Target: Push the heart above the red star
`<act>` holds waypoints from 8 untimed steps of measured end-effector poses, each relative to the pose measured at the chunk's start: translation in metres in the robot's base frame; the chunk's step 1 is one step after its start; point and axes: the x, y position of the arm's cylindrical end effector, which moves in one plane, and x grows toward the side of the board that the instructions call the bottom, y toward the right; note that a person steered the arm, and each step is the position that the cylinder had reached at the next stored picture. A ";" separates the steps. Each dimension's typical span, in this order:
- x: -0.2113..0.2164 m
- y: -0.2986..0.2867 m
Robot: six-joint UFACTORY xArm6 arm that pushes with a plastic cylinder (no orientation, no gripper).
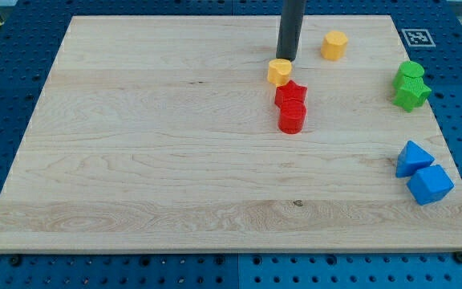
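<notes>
Rod [291, 28] cut off by view's top; green blocks' [411, 85] shapes unclear.

My tip [285, 59] touches the heart [279, 72] from the view's top; the star [291, 94] lies just below, well apart from the worktop [135, 160] edges.

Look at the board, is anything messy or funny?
Nothing broken or spilled. The wooden board is tidy, with most blocks in close groups. My tip touches the yellow heart block, which sits just above the red star block, touching it.
</notes>
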 end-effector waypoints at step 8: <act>0.027 -0.037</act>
